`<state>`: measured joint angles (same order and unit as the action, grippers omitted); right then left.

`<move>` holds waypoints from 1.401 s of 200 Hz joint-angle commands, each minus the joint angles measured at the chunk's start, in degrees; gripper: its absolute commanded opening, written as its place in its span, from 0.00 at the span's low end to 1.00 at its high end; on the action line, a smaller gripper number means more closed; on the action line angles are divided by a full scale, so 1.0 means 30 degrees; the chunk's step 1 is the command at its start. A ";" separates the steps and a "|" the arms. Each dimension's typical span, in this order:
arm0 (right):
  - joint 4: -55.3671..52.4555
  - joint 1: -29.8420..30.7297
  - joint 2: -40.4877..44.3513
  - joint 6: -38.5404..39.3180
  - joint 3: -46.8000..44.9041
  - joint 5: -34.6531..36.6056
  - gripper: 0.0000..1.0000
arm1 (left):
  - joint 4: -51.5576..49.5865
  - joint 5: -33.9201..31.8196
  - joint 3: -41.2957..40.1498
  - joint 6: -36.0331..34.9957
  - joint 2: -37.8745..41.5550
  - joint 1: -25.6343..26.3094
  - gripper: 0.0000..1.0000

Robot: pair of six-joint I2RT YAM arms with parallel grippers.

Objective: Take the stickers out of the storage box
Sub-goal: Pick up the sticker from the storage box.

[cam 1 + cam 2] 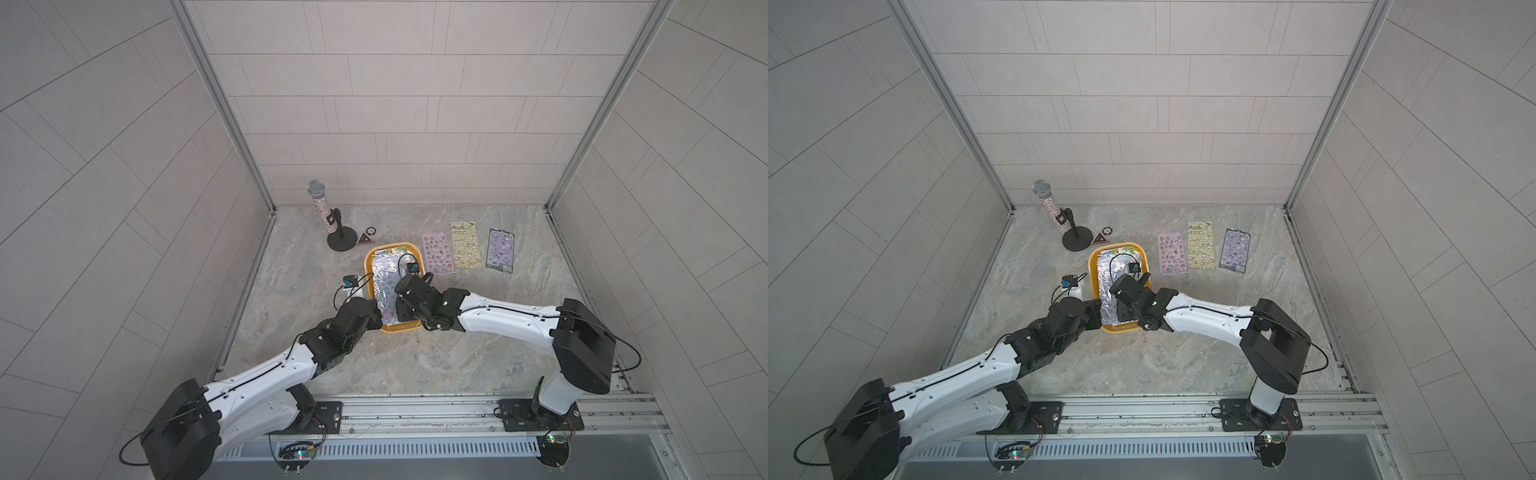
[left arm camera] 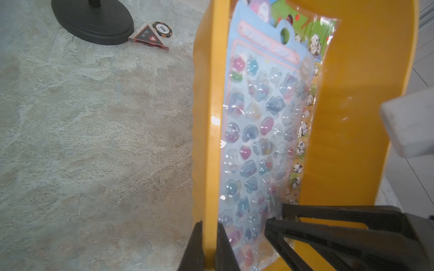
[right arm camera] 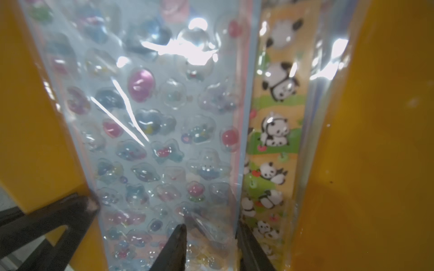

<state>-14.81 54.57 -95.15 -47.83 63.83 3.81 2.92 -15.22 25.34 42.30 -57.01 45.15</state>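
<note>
**Here, a slick sheet to be nipped by its edge**

Nearest, the left hand [image 2: 209, 234] is clamped on the storage box [image 1: 367, 266], with one finger outside and one inside its long wall close to the near corner. That steadies the tub on the tabletop [image 1: 415, 365]. The right hand [image 3: 210, 228] reaches down into the near end of the box. Its jaws stand narrow but apart, one finger over the blue sheet [image 3: 164, 131] and one at that sheet's side edge. No grip shows yet.

The stickers left in the box lie stacked flat. The blue sheet is on top, wrapped in clear film that throws hard glare and studded with puffy domed figures. Under it, offset sideways, a panda sheet [image 3: 274, 131] shows a strip of orange and green. I judge these sheets very light, floppy and slippery: the film will slide under hard fingers, and a sheet will sag and cling to its neighbour. The side edge near the corner looks like the best hold, pinched thin and peeled upward rather than dragged. The box is smooth, rigid yellow-orange plastic with rounded corners.

Farther off, a pink sheet [image 1: 437, 252], a yellow sheet [image 1: 466, 245] and a purple sheet [image 1: 500, 250] lie flat in a row on the mottled, stone-look tabletop. Farthest, a glittery microphone [image 1: 322, 205] tilts in a black stand [image 1: 341, 242], with a dark triangle [image 1: 364, 239] and a round chip [image 1: 370, 230] beside its base.
</note>
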 commanded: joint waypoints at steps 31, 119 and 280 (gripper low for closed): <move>0.3082 -0.1279 0.1503 -0.0494 -0.2066 -0.4368 0.33 | 0.1019 -0.0103 0.0355 -0.0157 -0.0011 0.0070 0.00; 0.0433 -0.1372 0.2042 -0.1357 -0.2667 -0.1830 0.45 | 0.1042 -0.0234 0.0254 -0.0171 0.0151 0.0083 0.00; 0.8554 -0.3285 0.3067 -0.2033 -0.6424 -0.8575 0.40 | 0.1562 -0.0344 -0.0069 0.0071 0.0343 0.0054 0.00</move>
<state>6.63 46.33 -88.88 -53.06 46.61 -19.20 3.18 -15.73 24.88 41.98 -57.32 45.15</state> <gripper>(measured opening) 0.414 0.121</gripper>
